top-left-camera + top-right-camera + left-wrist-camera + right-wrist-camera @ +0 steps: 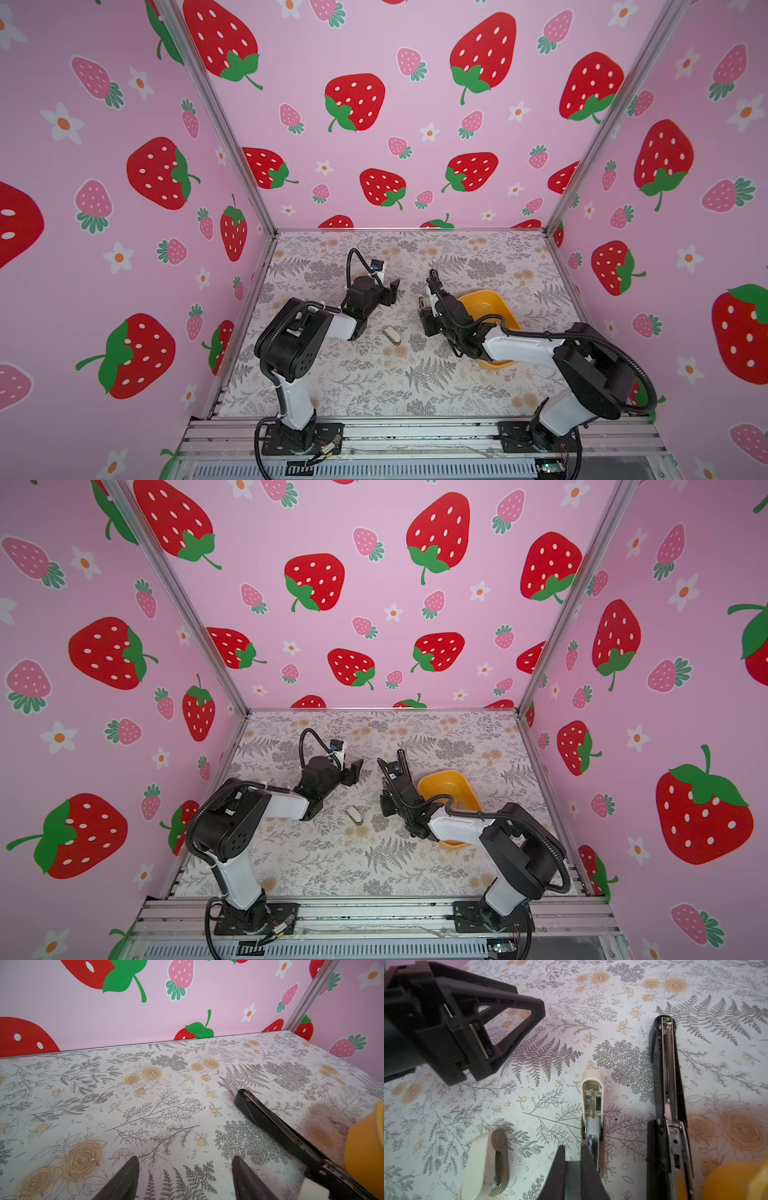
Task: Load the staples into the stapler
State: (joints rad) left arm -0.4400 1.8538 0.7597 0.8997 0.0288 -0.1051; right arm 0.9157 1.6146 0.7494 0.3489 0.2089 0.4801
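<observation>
No legible text anywhere.

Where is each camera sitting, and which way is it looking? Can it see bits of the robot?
Both top views: high up at the front, looking down at the table and back wall; left arm and right arm show whole.
Left wrist: low over the table, facing the back wall; only the open left gripper shows.
Right wrist: looking down at the table past the shut right gripper; the left gripper shows too.
Shared: both wrist views catch the black stapler and orange bin.
</observation>
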